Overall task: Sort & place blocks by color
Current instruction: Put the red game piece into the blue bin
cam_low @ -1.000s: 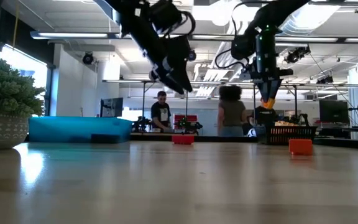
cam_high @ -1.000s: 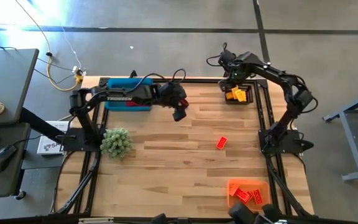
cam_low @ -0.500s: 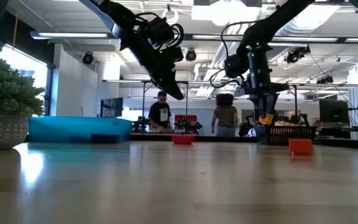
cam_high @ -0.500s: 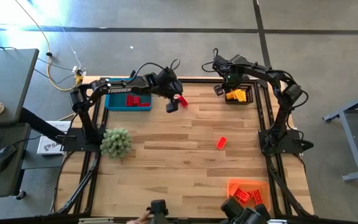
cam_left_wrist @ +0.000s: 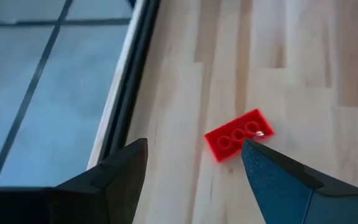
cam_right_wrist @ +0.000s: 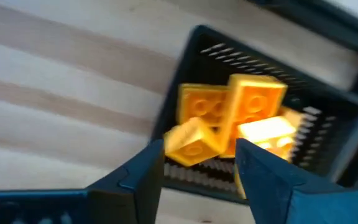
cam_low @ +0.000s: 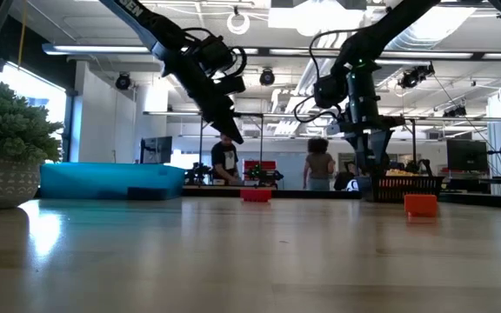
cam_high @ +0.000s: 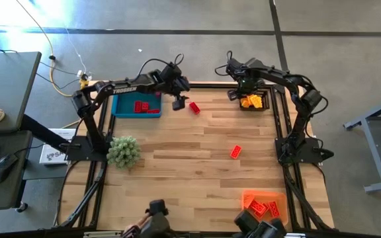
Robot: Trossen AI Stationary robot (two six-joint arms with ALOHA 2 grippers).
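Blocks (cam_right_wrist: pixel 229 121): small, studded, red and yellow

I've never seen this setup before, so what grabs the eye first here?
The right gripper hangs open over the black bin of yellow blocks at the far right corner. The left gripper hovers open beside a loose red block near the blue bin.
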